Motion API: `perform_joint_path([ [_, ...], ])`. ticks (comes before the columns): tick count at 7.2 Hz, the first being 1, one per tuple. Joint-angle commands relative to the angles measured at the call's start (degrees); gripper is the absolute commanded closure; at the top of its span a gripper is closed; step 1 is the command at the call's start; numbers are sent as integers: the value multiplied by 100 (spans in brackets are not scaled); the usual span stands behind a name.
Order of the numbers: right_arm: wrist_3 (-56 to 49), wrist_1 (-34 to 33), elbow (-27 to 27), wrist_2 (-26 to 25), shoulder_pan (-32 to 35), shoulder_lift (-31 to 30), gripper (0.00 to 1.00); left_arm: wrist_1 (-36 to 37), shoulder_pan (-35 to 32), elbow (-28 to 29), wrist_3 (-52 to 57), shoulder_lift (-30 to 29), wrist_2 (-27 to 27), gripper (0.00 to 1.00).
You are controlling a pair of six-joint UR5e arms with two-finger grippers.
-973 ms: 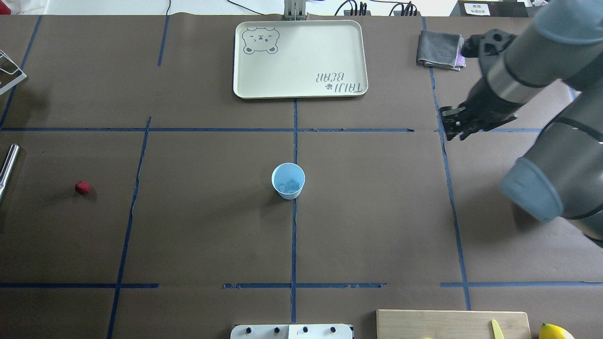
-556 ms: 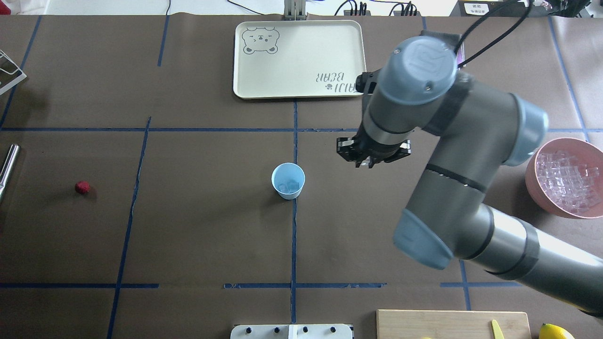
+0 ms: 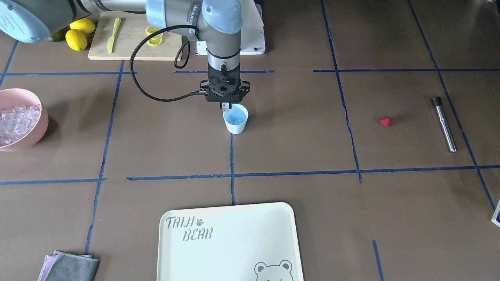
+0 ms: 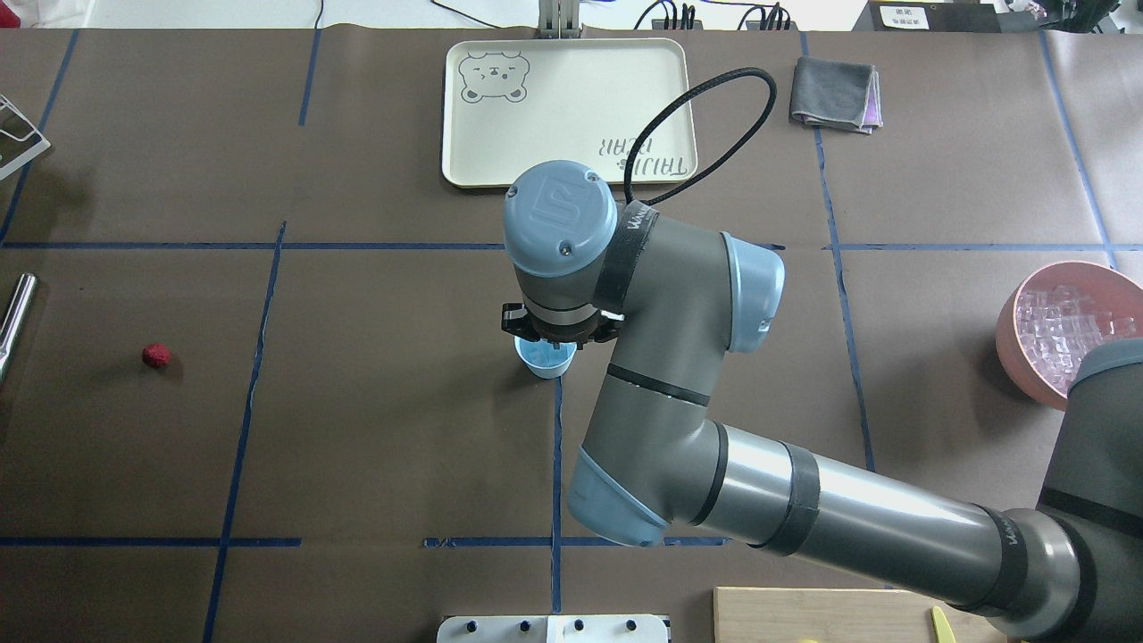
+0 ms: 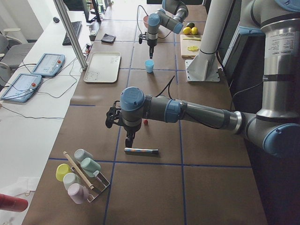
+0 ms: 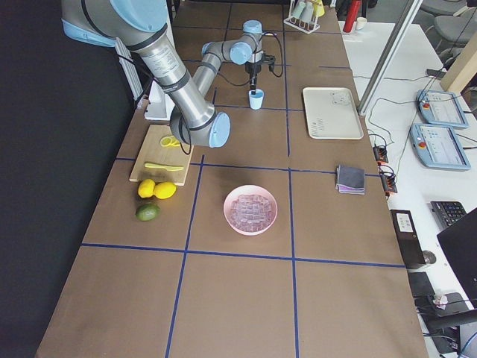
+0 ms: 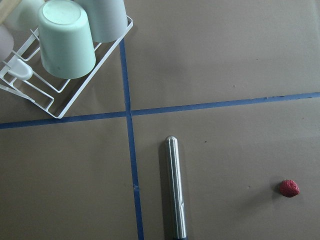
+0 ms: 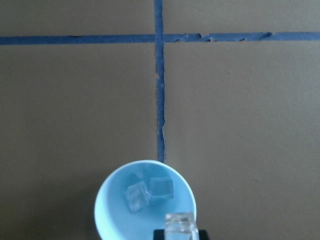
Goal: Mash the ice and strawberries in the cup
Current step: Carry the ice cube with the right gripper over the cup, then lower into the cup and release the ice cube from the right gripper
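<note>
While right tool (image 3: 226, 106) grips ice cube (image 8: 180, 222) above cup (image 3: 236, 127) rim, off-centre, release prob bounces it onto surface (image 3: 312, 148); left tool (image 5: 128, 142): can't tell.

right end effector (image 3: 226, 106), carrying ice (image 8: 180, 223), now above cup (image 3: 236, 125)

the tray (image 3: 230, 242), lower middle of the front view, reads "taiji bear" beside a paw mark; at the overhead view's top centre the same words stand upside down. lettering on the arm (image 4: 661, 295) strap is illegible.
</note>
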Motion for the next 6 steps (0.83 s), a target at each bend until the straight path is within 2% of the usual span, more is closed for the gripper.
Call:
perform_joint_path([
  [1,15,53,-146,-68,-77,64,96,-9,0,5,0,-4,0,0],
  [3,15,53,-155,-60,-77,73,85,-9,0,5,0,-4,0,0],
  [5,15,141,-164,-60,-68,99,59,-9,0,5,0,-4,0,0],
  [6,15,202,-172,-68,-68,99,56,-9,0,5,0,-4,0,0],
])
